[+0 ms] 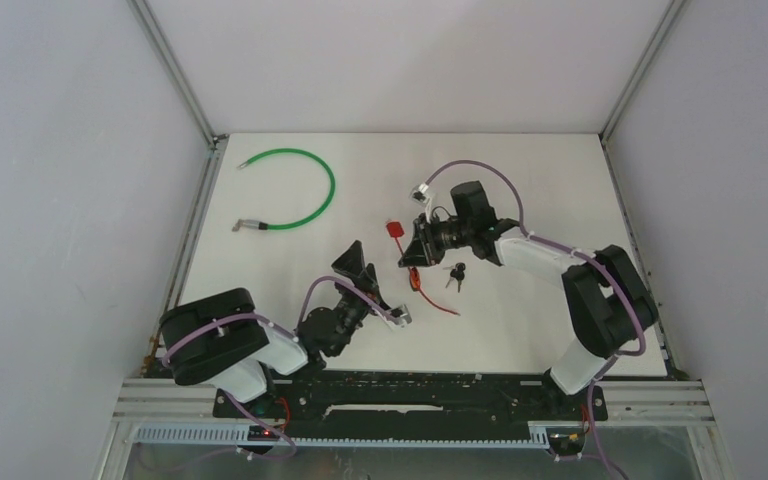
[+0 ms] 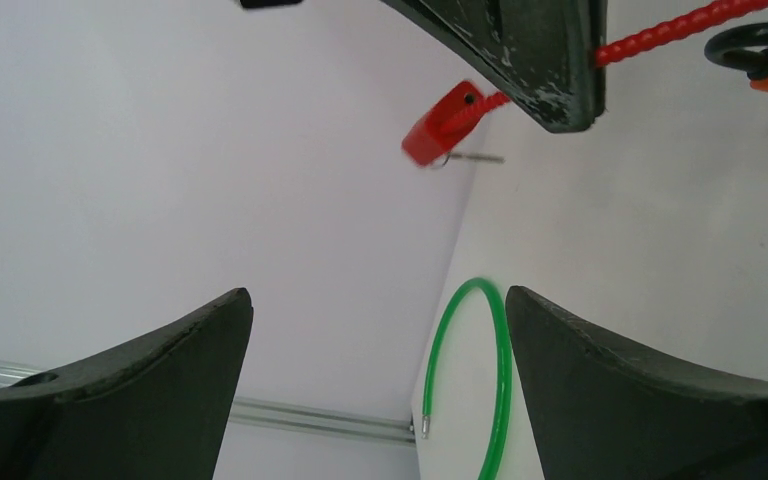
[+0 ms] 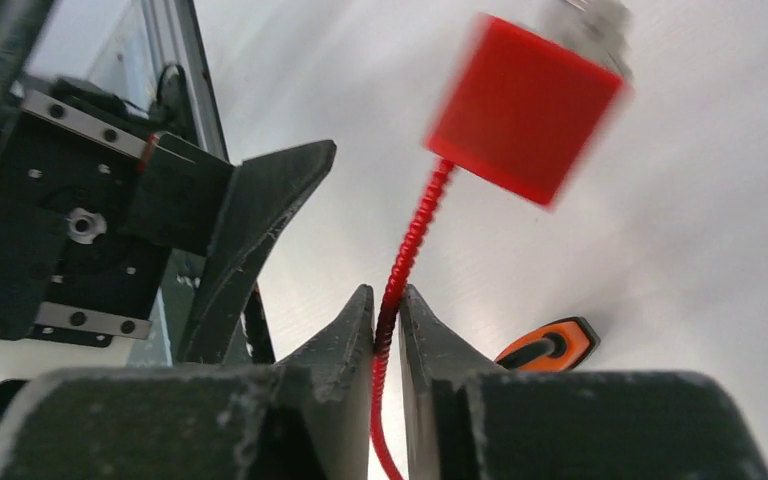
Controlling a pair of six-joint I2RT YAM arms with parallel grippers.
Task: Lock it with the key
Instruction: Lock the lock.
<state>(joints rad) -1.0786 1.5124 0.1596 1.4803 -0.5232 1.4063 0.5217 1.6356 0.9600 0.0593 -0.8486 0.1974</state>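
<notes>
Your right gripper (image 3: 387, 295): clenched on red lock cable (image 3: 415, 235) near lock body (image 3: 525, 105) | your left gripper (image 2: 378, 295): released, empty | keys (image 1: 456, 275) on bench (image 1: 520, 180)

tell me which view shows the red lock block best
Right wrist: the red lock block is largest there, though blurred, its red cable between the fingers. Left wrist shows it smaller; top external, only a tiny red spot.

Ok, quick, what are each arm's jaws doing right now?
Left gripper: jaws wide open, holding nothing.
Right gripper: jaws closed on the red cable.
</notes>
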